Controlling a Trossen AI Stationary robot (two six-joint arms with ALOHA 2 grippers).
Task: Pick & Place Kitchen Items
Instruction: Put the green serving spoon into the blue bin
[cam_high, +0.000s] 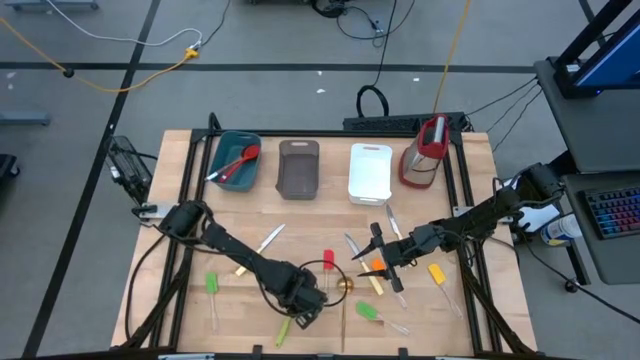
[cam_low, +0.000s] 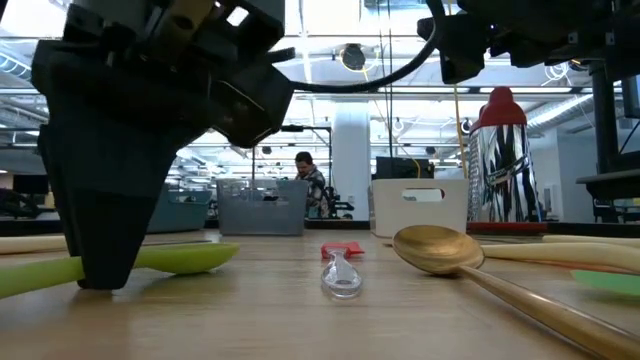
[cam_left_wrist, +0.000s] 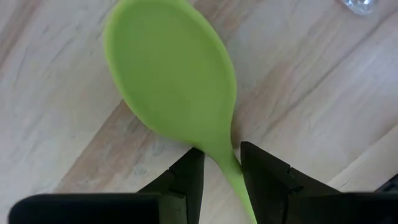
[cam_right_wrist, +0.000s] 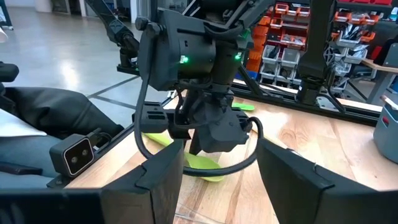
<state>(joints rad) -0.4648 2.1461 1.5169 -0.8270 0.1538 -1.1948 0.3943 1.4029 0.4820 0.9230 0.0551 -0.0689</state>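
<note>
1. Pale wooden table (cam_high: 250, 300) on a black frame, set on a grey workshop floor with cables; beyond the far edge, shelving, a bright open room and a person seated at a distance.
2. Along the far edge: teal tub (cam_high: 236, 162) holding a red silicone spoon (cam_high: 240, 160), grey tub (cam_high: 298, 168), white tub (cam_high: 370, 172), red-and-clear jug (cam_high: 424, 152) toward the far right corner.
3. Scattered across the near half: green silicone spoon (cam_left_wrist: 177, 87) close to the near edge, gold spoon (cam_low: 437, 247) just beside it, pale-handled knives, small spatulas with green, red, orange and yellow heads.
4. Left gripper (cam_left_wrist: 221, 177) down at the near edge, fingers a little apart and straddling the green spoon's narrow neck, one on each side; not yet seen clamped.
5. Right gripper (cam_right_wrist: 217, 180) hanging above the middle of the table, jaws apart, holding nothing.
6. Likely handling of the green spoon: light, matte, rubbery, bowl soft and bendy, good friction against the pads; neck narrow and stiffer, a fair place to pinch, though the broad bowl may droop or swing once lifted.
7. Gold spoon, by contrast: polished metal, rigid, probably slippery, lying flat and low against the wood.
</note>
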